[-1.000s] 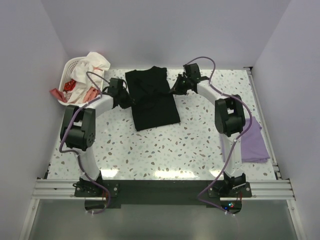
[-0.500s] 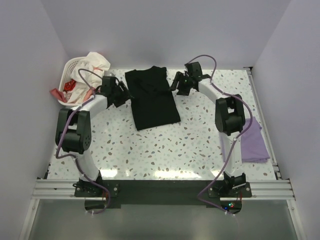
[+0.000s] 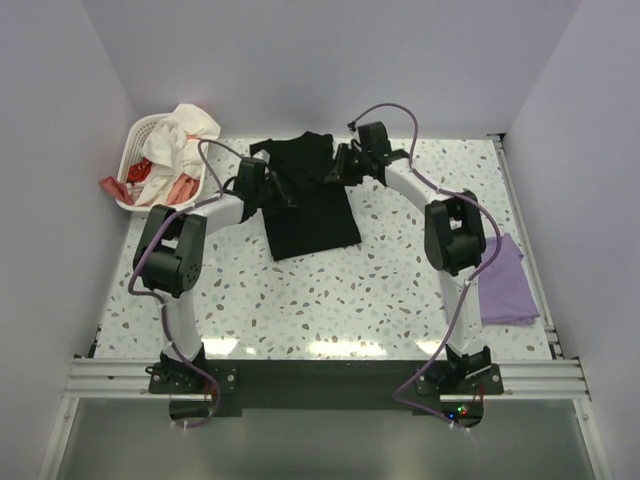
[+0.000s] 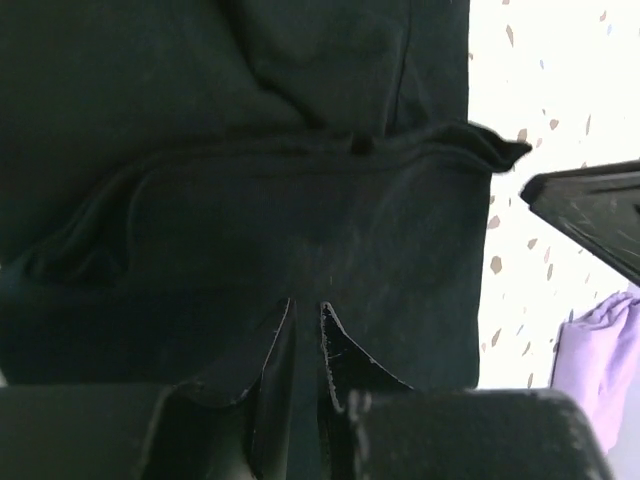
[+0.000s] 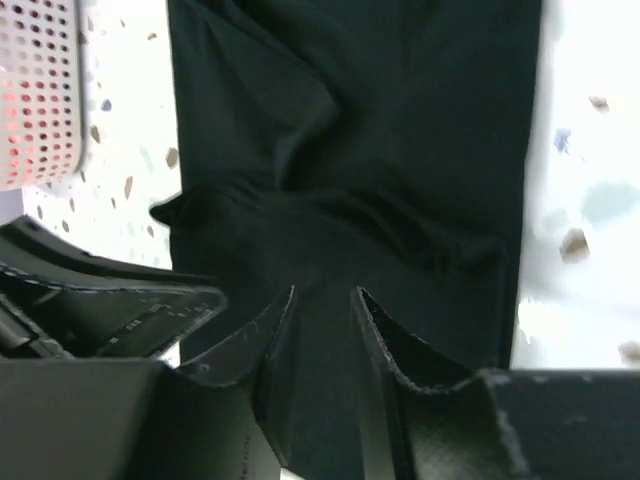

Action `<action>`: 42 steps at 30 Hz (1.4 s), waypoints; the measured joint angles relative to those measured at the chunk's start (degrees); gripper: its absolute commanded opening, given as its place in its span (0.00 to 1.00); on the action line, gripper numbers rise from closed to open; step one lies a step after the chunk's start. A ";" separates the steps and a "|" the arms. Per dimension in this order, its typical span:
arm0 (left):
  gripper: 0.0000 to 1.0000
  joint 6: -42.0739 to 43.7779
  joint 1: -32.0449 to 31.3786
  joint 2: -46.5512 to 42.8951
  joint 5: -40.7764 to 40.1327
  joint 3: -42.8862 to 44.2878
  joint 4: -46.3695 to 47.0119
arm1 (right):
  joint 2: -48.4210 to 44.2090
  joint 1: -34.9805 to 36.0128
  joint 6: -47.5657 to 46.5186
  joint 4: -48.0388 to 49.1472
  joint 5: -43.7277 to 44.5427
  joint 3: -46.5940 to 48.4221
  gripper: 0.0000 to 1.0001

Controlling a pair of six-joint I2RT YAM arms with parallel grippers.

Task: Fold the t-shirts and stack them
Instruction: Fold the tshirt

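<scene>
The black tee lies at the far middle of the table, its upper part bunched into folds. My left gripper is over its upper left part, my right gripper over its upper right, close together. In the left wrist view the gripper is nearly shut above the black cloth, holding nothing. In the right wrist view the gripper is empty above the black cloth too, with a slightly wider gap. The folded lavender tee lies at the right edge, apart from both grippers.
A white laundry basket with white and red clothes stands at the far left corner; it also shows in the right wrist view. Walls close in the table on the left, back and right. The speckled tabletop lies in front.
Both grippers have moved inward from beside the black tee's left and right edges to over its upper part. The cloth there is still bunched. The lavender tee has not moved.
</scene>
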 measured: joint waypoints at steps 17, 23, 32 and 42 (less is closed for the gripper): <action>0.21 -2.05 7.08 9.84 5.44 1.62 11.52 | 15.06 -2.60 -1.79 0.76 -2.10 11.76 0.28; 0.21 -2.62 6.99 10.21 5.53 1.57 12.11 | 14.36 -2.58 -1.81 1.09 -0.55 10.69 0.32; 0.22 -2.80 6.95 10.21 5.42 1.81 11.69 | 8.28 -2.60 -4.11 -0.39 5.84 6.45 0.48; 0.24 -2.03 6.95 10.19 5.88 2.62 10.40 | -1.55 3.58 -12.22 -0.46 16.87 3.54 0.47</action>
